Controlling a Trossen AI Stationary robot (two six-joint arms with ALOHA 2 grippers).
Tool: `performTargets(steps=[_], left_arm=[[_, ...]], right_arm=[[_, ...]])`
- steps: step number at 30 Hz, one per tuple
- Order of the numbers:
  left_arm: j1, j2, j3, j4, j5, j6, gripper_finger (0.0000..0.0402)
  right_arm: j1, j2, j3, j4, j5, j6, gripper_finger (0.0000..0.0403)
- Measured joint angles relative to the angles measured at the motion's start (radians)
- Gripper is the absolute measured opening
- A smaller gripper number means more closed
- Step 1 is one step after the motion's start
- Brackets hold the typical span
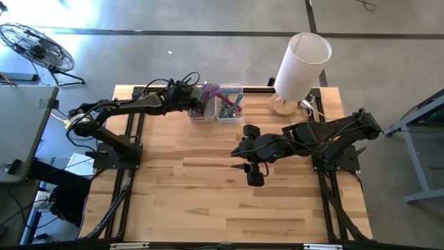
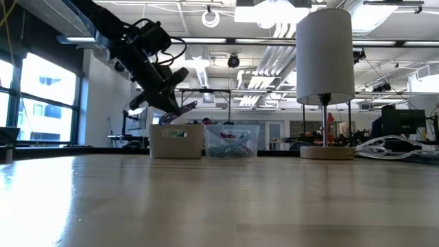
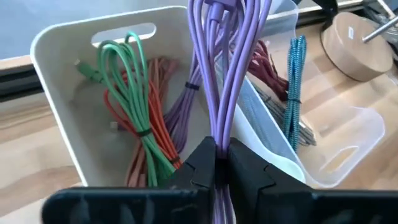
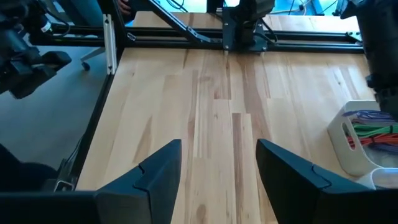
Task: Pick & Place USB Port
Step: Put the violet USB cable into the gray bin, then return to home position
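Note:
A bundled purple USB cable [image 3: 225, 74] is in my left gripper [image 3: 221, 163], which is shut on it above the white bin [image 3: 74, 118]. That bin holds coiled green [image 3: 132, 93], orange and purple cables. The clear bin [image 3: 336, 155] beside it holds red and teal cables. In the high view my left gripper [image 1: 198, 99] hovers over the white bin [image 1: 201, 114] at the table's far edge. My right gripper [image 1: 244, 158] is open over the table's middle, away from both bins. My left gripper pinches the purple cable bundle [image 3: 221, 134] between its two fingers, several strands together. The fingers slant down from above, toward the bin. The bundle runs along the fingers and sticks out past them over the white bin; whether its far end rests on anything cannot be seen.
A white table lamp [image 1: 298, 66] with a wooden base stands at the far right corner, close to the clear bin [image 1: 229, 104]. Bare wooden tabletop [image 1: 208, 201] spreads across the near half. The arm bases sit at the left and right edges.

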Motion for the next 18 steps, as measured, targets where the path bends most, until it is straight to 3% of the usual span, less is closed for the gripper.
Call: performTargets(steps=[8,18], left_arm=[[0.000,0.000,0.000,-0.014,-0.052,0.004,0.0088],[0.000,-0.001,0.000,0.007,-0.018,0.055,0.0098]], right_arm=[[0.000,0.000,0.000,-0.002,-0.032,0.001,0.0199],[0.000,0.000,0.000,-0.002,-0.038,0.019,0.0199]])
